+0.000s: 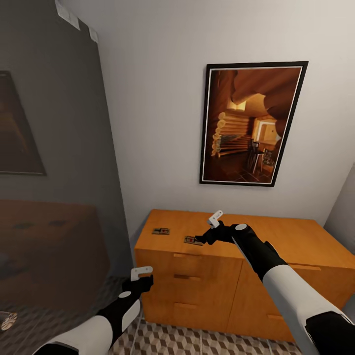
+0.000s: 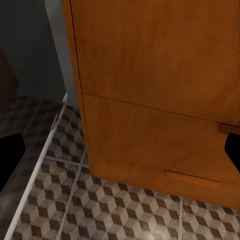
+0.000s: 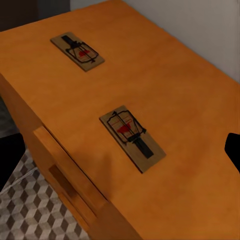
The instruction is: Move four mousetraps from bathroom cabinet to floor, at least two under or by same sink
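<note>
Two mousetraps lie flat on the left part of the orange-brown cabinet [image 1: 276, 236] top: one [image 1: 160, 230] near the left edge, one [image 1: 193, 240] by the front edge. My right gripper [image 1: 206, 230] hovers open just above and right of the nearer trap [image 3: 132, 137], its dark fingertips [image 3: 232, 147] wide apart; the farther trap [image 3: 77, 51] lies beyond. My left gripper [image 1: 142, 277] hangs open and empty low in front of the cabinet's left corner [image 2: 150, 100], above the cube-patterned floor [image 2: 100, 210]. The other two mousetraps and the sink are out of view.
A dark tinted glass panel [image 1: 54, 187] stands left of the cabinet, with a metal threshold strip [image 2: 37, 170] on the floor. A framed picture [image 1: 251, 123] hangs on the wall behind. Drawer fronts with bar handles [image 2: 192, 179] face me.
</note>
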Robot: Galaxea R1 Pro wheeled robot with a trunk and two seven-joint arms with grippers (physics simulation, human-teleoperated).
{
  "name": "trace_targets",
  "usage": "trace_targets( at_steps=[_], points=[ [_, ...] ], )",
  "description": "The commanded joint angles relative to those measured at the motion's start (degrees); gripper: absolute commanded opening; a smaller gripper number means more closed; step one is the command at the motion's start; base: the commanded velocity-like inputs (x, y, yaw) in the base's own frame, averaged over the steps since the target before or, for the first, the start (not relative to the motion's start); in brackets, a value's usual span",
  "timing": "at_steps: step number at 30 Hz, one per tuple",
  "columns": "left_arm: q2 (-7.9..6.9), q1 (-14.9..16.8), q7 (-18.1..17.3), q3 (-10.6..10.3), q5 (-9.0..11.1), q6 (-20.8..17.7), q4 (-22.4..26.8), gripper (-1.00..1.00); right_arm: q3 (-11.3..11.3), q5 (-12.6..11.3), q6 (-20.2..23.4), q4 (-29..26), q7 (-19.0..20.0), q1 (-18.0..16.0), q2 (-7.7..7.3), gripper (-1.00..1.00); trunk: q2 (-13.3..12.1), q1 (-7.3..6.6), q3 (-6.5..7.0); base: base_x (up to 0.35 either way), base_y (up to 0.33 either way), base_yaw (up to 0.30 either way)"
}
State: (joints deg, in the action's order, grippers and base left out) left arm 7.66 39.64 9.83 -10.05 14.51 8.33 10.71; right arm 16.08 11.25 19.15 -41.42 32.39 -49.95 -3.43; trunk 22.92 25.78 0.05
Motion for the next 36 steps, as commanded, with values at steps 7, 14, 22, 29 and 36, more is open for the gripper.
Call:
trace_targets(
  at_steps=[7,14,22,29,36],
  points=[
    [-0.30,0.0,0.0,0.3,0.2,-13.8,12.3,1.00,0.0,-0.1,0.0,0.0,-1.2,0.0,0.00,1.00,0.0,0.00,0.00,0.000,0.000,0.000],
    [-0.36,0.0,0.2,0.3,0.0,-27.9,32.1,1.00,0.0,-0.1,0.0,0.0,-2.8,0.0,0.00,1.00,0.0,0.00,0.00,0.000,0.000,0.000],
    [0.09,0.0,1.4,0.4,0.0,-51.1,58.6,1.00,-0.1,-0.1,0.0,0.1,-3.5,0.0,0.00,1.00,0.0,0.00,0.00,0.000,0.000,0.000],
    [1.57,1.1,4.3,0.2,0.0,-62.8,71.1,1.00,-0.2,-0.1,0.0,0.1,-3.5,0.0,0.00,1.00,0.0,0.00,0.00,0.000,0.000,0.000],
    [2.34,5.2,7.6,0.2,-0.1,-66.0,65.9,1.00,-0.2,-0.1,0.0,0.1,-4.3,0.0,0.00,1.00,0.0,0.00,0.00,0.000,0.000,0.000]
  ],
)
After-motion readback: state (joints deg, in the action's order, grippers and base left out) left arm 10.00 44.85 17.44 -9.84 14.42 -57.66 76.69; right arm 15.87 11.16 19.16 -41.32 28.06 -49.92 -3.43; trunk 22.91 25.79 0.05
